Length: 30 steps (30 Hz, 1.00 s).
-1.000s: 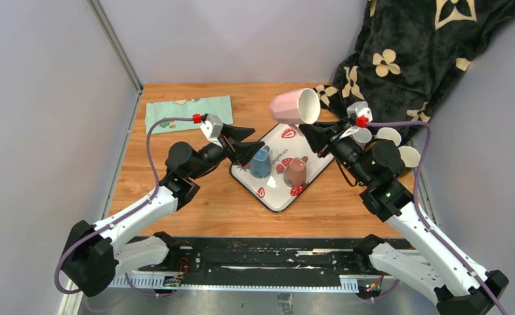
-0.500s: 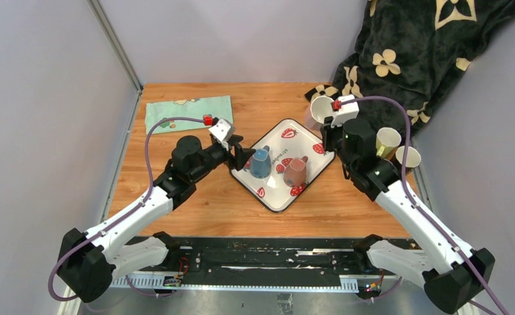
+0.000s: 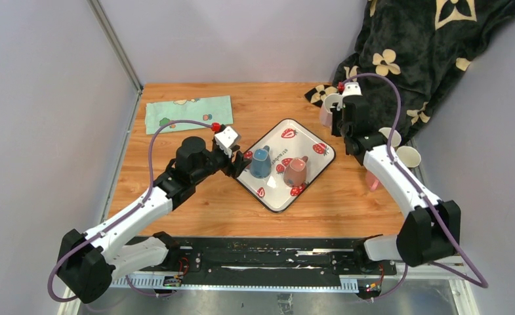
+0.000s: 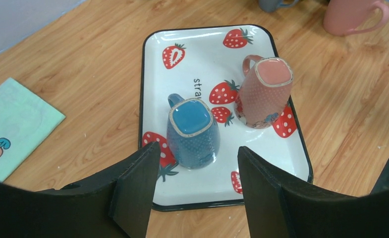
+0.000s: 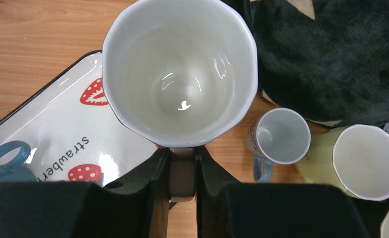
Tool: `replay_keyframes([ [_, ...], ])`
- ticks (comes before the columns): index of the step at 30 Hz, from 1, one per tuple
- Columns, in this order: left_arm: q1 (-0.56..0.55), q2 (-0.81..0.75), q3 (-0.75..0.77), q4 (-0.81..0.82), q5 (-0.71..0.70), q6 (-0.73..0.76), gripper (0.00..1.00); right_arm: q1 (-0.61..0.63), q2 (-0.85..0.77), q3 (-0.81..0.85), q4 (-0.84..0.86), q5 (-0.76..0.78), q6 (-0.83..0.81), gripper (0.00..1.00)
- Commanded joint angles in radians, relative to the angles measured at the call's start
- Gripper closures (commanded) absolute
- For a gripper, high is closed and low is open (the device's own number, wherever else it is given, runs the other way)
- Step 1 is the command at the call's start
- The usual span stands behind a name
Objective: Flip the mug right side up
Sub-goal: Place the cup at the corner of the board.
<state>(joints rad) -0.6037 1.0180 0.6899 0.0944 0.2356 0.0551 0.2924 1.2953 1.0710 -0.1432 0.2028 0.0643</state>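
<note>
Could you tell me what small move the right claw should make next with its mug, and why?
Probably lower it straight down onto the table and then open. The right claw is shut on the handle of the pink mug, its mouth already faces up, and the tray edge and a small white mug are close, so go slowly.

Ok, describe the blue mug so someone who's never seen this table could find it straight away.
Find the white strawberry-printed tray in the middle of the wooden table. Two mugs stand upside down on it, side by side. The blue mug is the left one, seen from the arms' side; its neighbour, the salmon-pink mug, matches it in shape, not colour.
</note>
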Motion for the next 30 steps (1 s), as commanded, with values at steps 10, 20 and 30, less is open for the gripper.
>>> replay_keyframes([
  [10, 0.002, -0.004, 0.043, -0.044, 0.034, 0.055, 0.34, -0.157, 0.211, 0.171, 0.106, -0.14, -0.006, 1.0],
  [20, 0.003, 0.009, 0.053, -0.067, 0.04, 0.078, 0.34, -0.189, 0.321, 0.209, 0.069, -0.159, -0.04, 1.0],
  [30, 0.003, 0.019, 0.054, -0.068, 0.068, 0.094, 0.34, -0.205, 0.366, 0.211, 0.034, -0.105, -0.057, 1.0],
])
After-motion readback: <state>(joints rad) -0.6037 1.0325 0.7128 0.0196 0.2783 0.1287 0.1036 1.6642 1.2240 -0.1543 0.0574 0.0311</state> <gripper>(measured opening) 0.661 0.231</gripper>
